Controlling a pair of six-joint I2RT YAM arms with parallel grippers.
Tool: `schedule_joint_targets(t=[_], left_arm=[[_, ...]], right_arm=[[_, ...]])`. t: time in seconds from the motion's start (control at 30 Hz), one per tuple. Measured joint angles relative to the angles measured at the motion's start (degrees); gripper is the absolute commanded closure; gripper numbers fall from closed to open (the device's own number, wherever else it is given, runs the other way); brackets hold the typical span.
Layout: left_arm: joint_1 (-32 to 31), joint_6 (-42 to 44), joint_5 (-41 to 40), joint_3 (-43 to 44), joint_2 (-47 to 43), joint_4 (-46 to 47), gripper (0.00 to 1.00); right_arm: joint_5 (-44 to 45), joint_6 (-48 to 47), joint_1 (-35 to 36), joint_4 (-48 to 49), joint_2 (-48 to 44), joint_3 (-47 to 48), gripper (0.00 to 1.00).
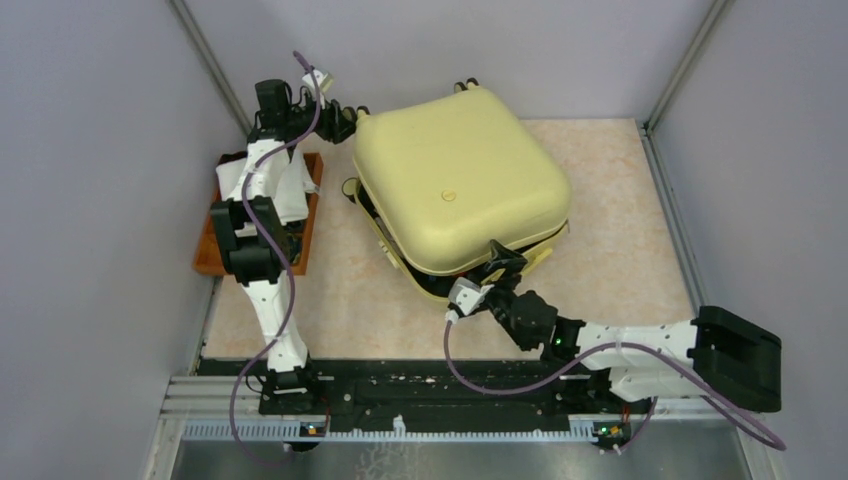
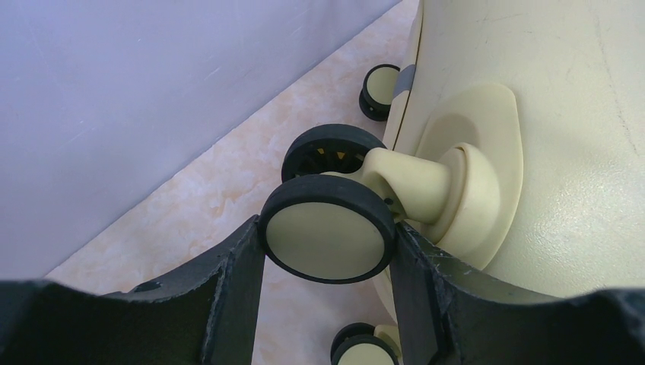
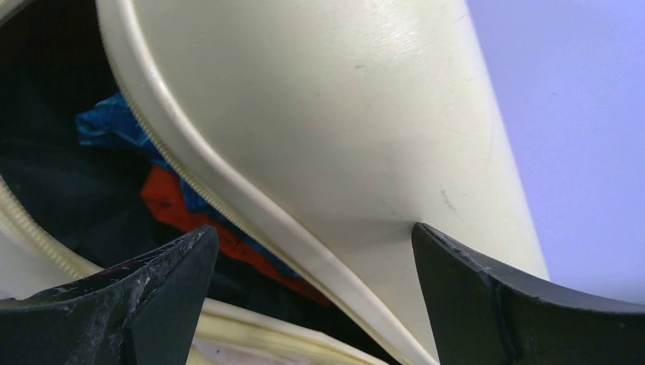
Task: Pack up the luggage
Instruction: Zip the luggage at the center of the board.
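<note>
Yellow luggage [image 1: 460,185] sits mid bench [image 1: 620,250], lid [image 3: 342,114] nearly down. Left tool [image 1: 348,120] pinches a wheel [image 2: 327,242] at 11 o'clock. Right tool [image 3: 312,234], spread wide, straddles the lid's edge at 5. Next, I'd guess, press it shut with the clothes [image 3: 171,201] tucked clear.

Brown tray [image 1: 205,256] at the left edge, pale marbled tabletop [image 1: 625,240], grey enclosure walls [image 1: 90,150]
</note>
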Motion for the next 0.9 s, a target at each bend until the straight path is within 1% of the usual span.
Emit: schedule_joint_targets(t=[0.1,0.13,0.17,0.2,0.23,0.27,0.3,0.37,0.43,0.53,0.6,0.67,0.8,0.9], left_arm=[[0.0,0.0,-0.3,0.0,0.0,0.4,1.0],[0.0,0.0,-0.3,0.0,0.0,0.4,1.0],[0.0,0.0,-0.4,0.0,0.0,0.5,0.95],[0.0,0.0,-0.4,0.0,0.0,0.5,0.76],[0.0,-0.2,-0.4,-0.1,0.0,0.7,0.62],[0.0,-0.3,-0.5,-0.2,0.0,0.7,0.53],[0.0,-0.5,-0.4,-0.3,0.0,0.8,0.45],[0.2,-0.5,-0.4,-0.6,-0.2,0.4,0.34],[0.6,0.4,-0.3,-1.9,-0.9,-0.7,0.22],[2.4,3.5,0.6,-6.4,-4.2,-4.4,0.03],[3.8,7.1,1.9,-10.8,-7.7,-8.1,0.01],[4.9,13.0,2.6,-15.0,-11.4,-11.7,0.01],[6.1,29.5,2.6,-22.8,-18.4,-19.0,0.01],[5.7,42.0,2.3,-29.7,-23.9,-21.8,0.01]], right_arm=[[2.1,-2.8,0.3,7.7,4.4,-0.4,0.01],[3.1,-4.5,0.4,11.6,6.6,-0.6,0.01],[4.0,-6.1,0.4,15.7,8.6,-0.9,0.01],[5.0,-7.8,0.5,19.6,10.7,-1.0,0.01],[5.7,-9.6,0.7,23.5,12.8,-1.2,0.01],[6.3,-11.2,0.9,26.7,14.7,-1.2,0.01],[6.8,-12.9,1.0,29.9,16.5,-1.2,0.01],[7.2,-14.7,1.3,33.2,18.3,-1.2,0.01],[7.5,-15.9,1.4,34.6,19.0,-1.2,0.01],[7.6,-16.6,1.4,36.1,19.0,-1.9,0.01],[7.3,-16.6,1.4,36.2,19.0,-1.9,0.01],[7.3,-16.7,1.4,36.1,18.7,-2.1,0.01],[7.2,-16.6,1.4,36.0,17.7,-2.8,0.01],[7.1,-16.6,1.4,36.1,17.3,-2.8,0.01]])
